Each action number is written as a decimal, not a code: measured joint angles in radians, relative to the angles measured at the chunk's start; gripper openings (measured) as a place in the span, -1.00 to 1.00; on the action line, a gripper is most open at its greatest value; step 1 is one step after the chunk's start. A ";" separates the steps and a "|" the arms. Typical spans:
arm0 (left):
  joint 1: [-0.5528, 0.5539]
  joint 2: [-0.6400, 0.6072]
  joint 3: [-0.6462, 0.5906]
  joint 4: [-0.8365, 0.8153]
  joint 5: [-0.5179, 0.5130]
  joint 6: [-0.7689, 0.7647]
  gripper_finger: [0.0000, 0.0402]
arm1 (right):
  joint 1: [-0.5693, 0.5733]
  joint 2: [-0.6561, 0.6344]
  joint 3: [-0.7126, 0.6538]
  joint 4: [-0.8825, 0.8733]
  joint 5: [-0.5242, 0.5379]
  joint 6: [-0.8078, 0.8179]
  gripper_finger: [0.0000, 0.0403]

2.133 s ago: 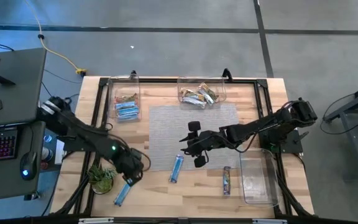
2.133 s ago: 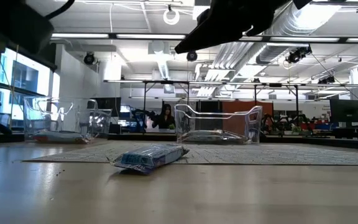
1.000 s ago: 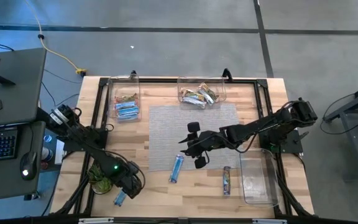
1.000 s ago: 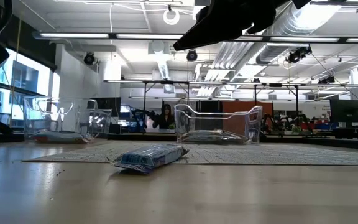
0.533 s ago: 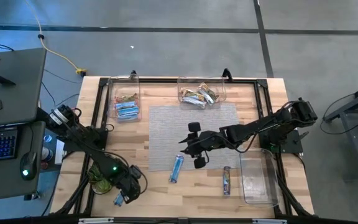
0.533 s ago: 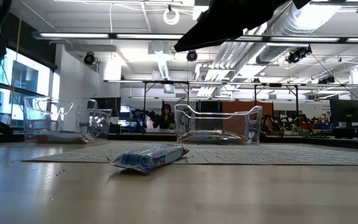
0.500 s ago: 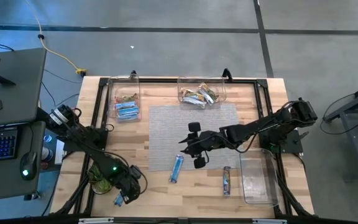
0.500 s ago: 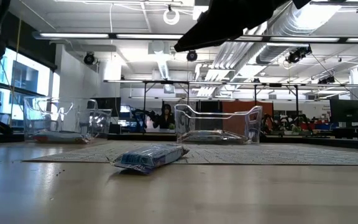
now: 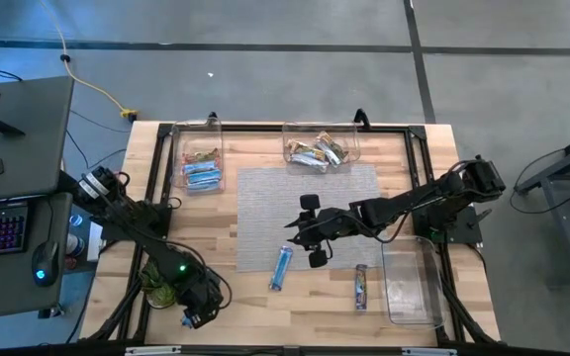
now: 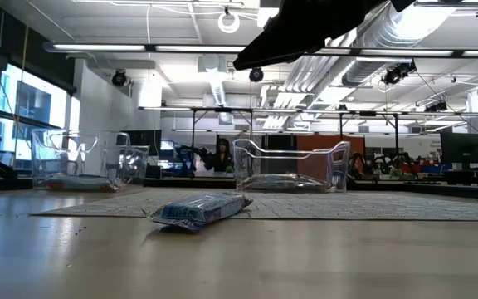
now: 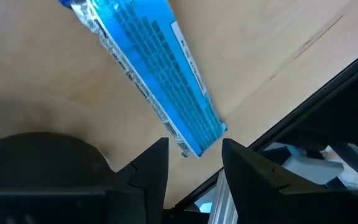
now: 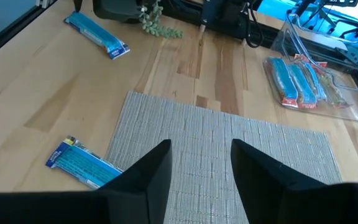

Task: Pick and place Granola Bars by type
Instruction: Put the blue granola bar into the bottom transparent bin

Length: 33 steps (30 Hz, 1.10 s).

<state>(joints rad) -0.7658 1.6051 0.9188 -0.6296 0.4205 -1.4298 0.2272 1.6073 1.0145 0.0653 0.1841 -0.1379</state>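
The left gripper (image 9: 196, 314) hung low over the near-left corner of the table (image 9: 404, 307), right at the wooden edge. Its two dark fingers (image 11: 151, 171) stood parted with nothing between them. Just ahead of the fingertips lay a blue bar (image 11: 157, 78), flat on the wood, its end almost at the gap between them and close to the table's edge. Its wrapper was bright blue with small pale print and silver crimped ends. The small leafy plant (image 9: 159, 285) sat just beside this gripper, toward the table's left side.

The right gripper (image 9: 312, 229) hovered above the middle of the grey mat (image 9: 305, 193), fingers (image 12: 151, 168) apart and empty. A second blue bar (image 9: 281, 266) lay near it on the mat's edge, and a darker bar (image 9: 361, 285) lay on bare wood a little further off, toward an empty clear bin (image 9: 411, 287) at the right rim. Between those pieces the wood lay open.

Well apart from both grippers, at the far edge, a clear bin of blue bars (image 9: 200, 166) and another of pale and tan bars (image 9: 320, 150) stood.
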 joint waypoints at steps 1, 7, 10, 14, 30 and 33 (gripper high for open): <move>0.000 0.000 0.000 0.000 0.005 -0.006 -0.28 | 0.000 0.000 0.000 0.000 0.000 0.000 -0.26; 0.000 0.000 0.000 0.001 -0.007 -0.049 -0.13 | 0.000 0.000 0.000 -0.001 0.000 0.000 -0.26; 0.000 0.000 0.000 0.000 -0.024 -0.051 0.01 | 0.000 0.000 0.000 -0.002 0.000 0.000 -0.26; 0.000 0.000 0.000 -0.002 -0.120 -0.080 0.15 | 0.000 0.000 0.000 -0.003 0.000 -0.003 -0.26; 0.002 0.121 0.006 -0.007 -0.155 -0.152 0.20 | 0.000 0.000 0.000 0.003 0.000 -0.053 -0.26; 0.002 0.122 0.006 -0.010 -0.179 -0.177 0.17 | 0.000 0.000 0.000 0.007 0.000 -0.046 -0.26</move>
<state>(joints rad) -0.7642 1.7267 0.9245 -0.6399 0.2417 -1.6067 0.2269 1.6073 1.0145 0.0727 0.1844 -0.1843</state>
